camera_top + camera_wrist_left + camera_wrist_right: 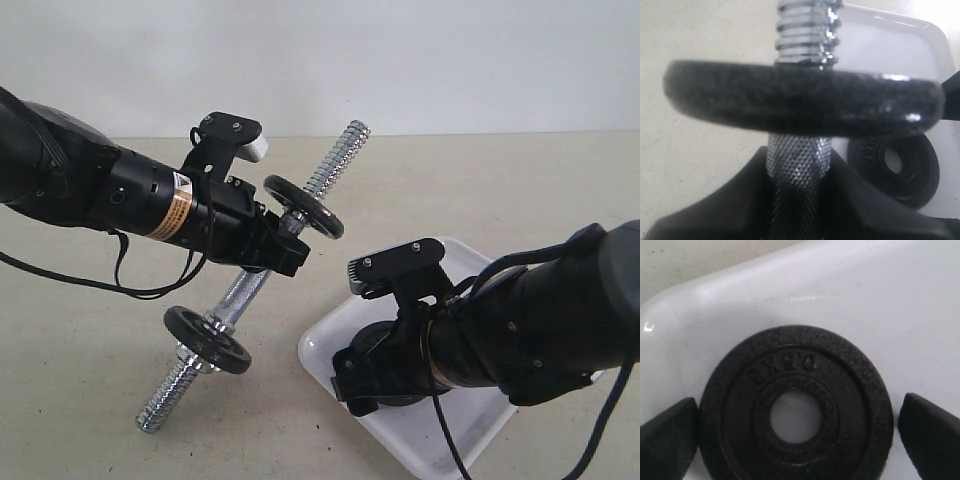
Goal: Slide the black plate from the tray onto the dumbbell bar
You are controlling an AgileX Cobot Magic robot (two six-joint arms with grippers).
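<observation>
My left gripper (283,250) is shut on the knurled middle of the dumbbell bar (240,290) and holds it tilted, one threaded end up at the back. In the left wrist view the jaws (797,172) clamp the knurled rod (797,157) just under one of the bar's discs (800,100). The black plate (795,415) lies flat in the white tray (865,305), hole up. My right gripper (795,435) is open and low over it, one finger (665,437) at the plate's edge, the other (932,435) a little off it. From outside, this gripper (362,385) covers most of the plate.
The bar carries two black discs (303,207) (207,340); its lower threaded end (155,415) points down at the beige table. The tray (330,345) sits at the front right, under the right arm. A pale wall stands behind the table.
</observation>
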